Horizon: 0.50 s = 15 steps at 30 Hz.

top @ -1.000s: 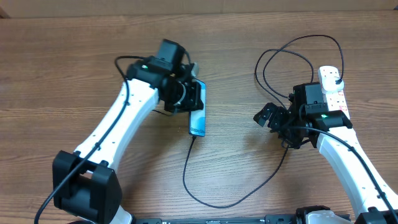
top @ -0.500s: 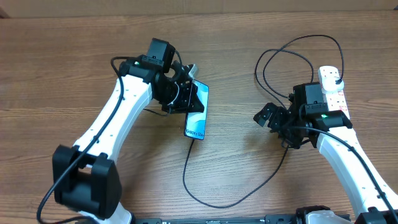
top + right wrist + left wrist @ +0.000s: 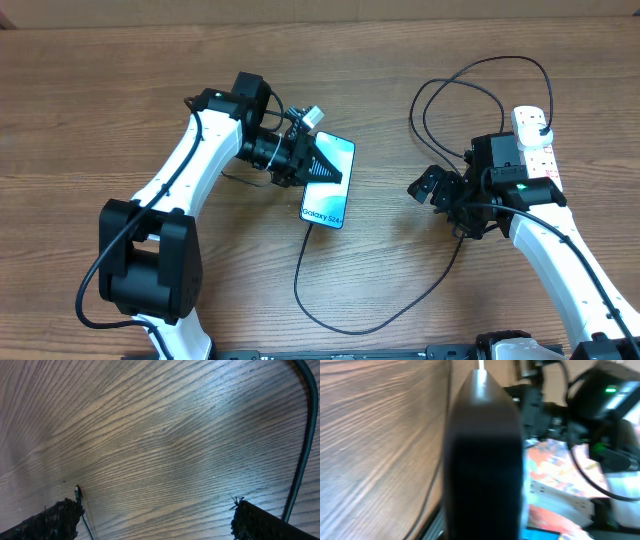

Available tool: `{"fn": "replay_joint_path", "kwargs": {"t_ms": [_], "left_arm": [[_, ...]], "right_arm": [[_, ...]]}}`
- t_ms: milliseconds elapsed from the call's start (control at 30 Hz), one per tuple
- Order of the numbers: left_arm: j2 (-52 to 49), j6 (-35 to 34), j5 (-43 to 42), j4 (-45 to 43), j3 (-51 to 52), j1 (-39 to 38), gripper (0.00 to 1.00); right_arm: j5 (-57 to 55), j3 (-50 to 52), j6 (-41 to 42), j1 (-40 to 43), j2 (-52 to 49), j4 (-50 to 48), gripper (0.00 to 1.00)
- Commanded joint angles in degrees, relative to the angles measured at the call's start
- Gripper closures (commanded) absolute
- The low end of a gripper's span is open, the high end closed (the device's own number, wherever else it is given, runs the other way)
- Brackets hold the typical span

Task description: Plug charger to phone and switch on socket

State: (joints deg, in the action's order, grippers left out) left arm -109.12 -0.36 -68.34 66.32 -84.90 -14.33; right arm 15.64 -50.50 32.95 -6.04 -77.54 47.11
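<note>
In the overhead view my left gripper (image 3: pixel 310 163) is shut on the middle of the phone (image 3: pixel 331 188), held well above the table with its lit teal screen facing up. The black charger cable (image 3: pixel 345 326) starts on the table beneath the phone, loops across the table and runs up to the white socket strip (image 3: pixel 541 152) at the far right. In the left wrist view the phone's dark back (image 3: pixel 482 465) fills the middle and hides the fingers. My right gripper (image 3: pixel 428 187) is open and empty left of the strip. In the right wrist view (image 3: pixel 155 512) it is over bare wood.
The cable makes large loops (image 3: pixel 480 80) behind the right arm and beside the strip. A stretch of it (image 3: pixel 304 440) passes right of my right fingertips (image 3: pixel 262 522). The right arm (image 3: pixel 610 405) shows behind the phone in the left wrist view.
My left gripper has turned the phone from nearly edge-on to screen-up and shifted it a little right; the cable end stayed on the table. The right arm has not moved.
</note>
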Motion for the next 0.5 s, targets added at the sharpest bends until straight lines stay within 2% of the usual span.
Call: {"fn": "replay_joint_path", "kwargs": {"t_ms": [0, 300, 467], "left_arm": [[0.2, 2.4, -9.9, 1.9, -1.5, 2.0, 0.96], [0.2, 8.2, -17.4, 6.1, -1.5, 7.7, 0.96], [0.2, 9.2, -12.6, 6.1, -1.5, 8.0, 0.96]], "right_arm": [[-0.6, -0.2, -0.4, 0.0, 0.1, -0.3, 0.00], [-0.6, -0.1, -0.4, 0.0, 0.1, -0.3, 0.00], [-0.6, -0.2, -0.4, 0.0, 0.1, -0.3, 0.00]]}}
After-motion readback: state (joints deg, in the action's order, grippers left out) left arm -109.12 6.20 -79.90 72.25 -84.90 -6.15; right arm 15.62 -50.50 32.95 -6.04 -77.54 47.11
